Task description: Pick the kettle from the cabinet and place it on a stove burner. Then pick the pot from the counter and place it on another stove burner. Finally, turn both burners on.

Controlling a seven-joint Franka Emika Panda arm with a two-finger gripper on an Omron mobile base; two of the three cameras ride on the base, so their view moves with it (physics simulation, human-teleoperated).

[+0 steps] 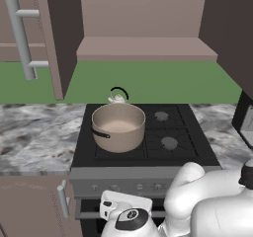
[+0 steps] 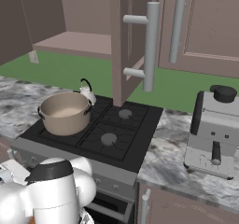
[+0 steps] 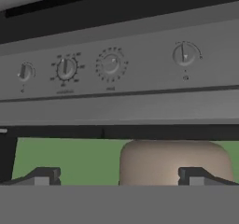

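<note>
The tan pot (image 1: pixel 118 126) sits on the front-left burner of the black cooktop (image 1: pixel 185 147), and the small white kettle (image 1: pixel 118 98) stands just behind it on the back-left burner, half hidden by the pot's rim. Both right-hand burner caps (image 1: pixel 169 142) are bare. Above, the wall cabinet (image 1: pixel 143 48) stands open with a bare shelf. The marbled table (image 1: pixel 34 137) flanks the stove; a grey coffee machine (image 2: pixel 214 134) stands on it to the right. The claw (image 3: pixel 119 175) is released, fingertips (image 3: pixel 44 175) spread wide and holding nothing, aimed at the stove's control panel (image 3: pixel 140 73) with its four round knobs (image 3: pixel 66 68) — the markings around them are too blurred to read.
</note>
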